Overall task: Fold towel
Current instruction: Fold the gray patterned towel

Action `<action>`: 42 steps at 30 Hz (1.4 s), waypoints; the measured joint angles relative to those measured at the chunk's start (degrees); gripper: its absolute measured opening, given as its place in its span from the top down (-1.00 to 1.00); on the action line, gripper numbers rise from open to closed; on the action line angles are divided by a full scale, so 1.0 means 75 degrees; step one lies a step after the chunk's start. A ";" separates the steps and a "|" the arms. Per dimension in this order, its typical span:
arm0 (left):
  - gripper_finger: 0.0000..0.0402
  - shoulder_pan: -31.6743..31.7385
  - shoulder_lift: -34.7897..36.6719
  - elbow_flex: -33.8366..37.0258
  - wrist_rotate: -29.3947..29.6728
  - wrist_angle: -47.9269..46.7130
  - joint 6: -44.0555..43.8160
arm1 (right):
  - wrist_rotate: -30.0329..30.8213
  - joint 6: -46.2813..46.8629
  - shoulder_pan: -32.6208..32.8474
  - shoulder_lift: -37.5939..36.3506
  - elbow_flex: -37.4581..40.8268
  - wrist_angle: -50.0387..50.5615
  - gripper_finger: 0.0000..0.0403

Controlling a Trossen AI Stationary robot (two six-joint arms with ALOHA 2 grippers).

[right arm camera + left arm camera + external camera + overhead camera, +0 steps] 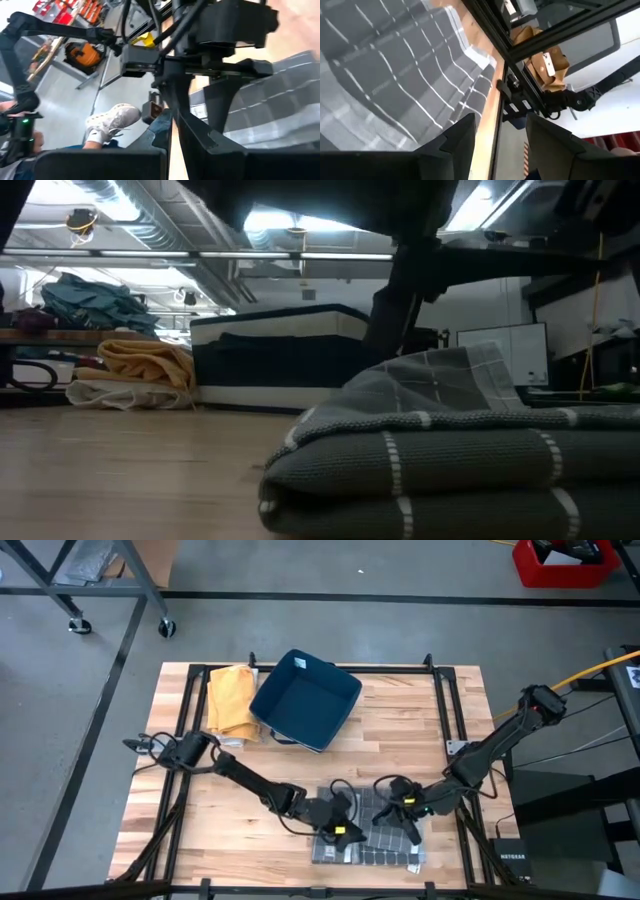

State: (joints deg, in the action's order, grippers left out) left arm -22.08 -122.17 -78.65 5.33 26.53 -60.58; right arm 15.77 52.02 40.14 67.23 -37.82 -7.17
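The grey checked towel lies folded at the desk's near edge. The left end effector hovers released over it; the right end effector looks clenched above it. Next, probably smoothing or a final fold

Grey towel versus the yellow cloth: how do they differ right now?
The grey towel lies folded flat at the table's near edge, both grippers over it; the yellow cloth sits folded at the far left corner, beside the blue bin, untouched. The grey towel is checked, the yellow cloth plain. Both rest on the table.
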 joint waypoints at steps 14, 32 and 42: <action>0.17 0.0745 0.1372 -0.0003 -0.0992 -0.2183 0.1372 | 0.1017 0.0424 -0.0122 0.0265 0.0000 0.0892 0.83; 0.17 -0.0250 0.1947 0.0029 -0.0461 -0.5937 0.0633 | -0.2118 0.0680 -0.2965 0.3087 0.0000 -0.0401 0.83; 0.17 -0.0535 0.1914 0.0344 -0.0362 -0.5925 -0.0404 | -0.3080 0.1220 -0.3654 0.3231 0.0000 0.0444 0.83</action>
State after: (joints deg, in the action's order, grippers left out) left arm -26.09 -107.81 -76.07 2.61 -17.91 -63.61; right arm -7.33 61.18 12.74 91.46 -37.82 -3.84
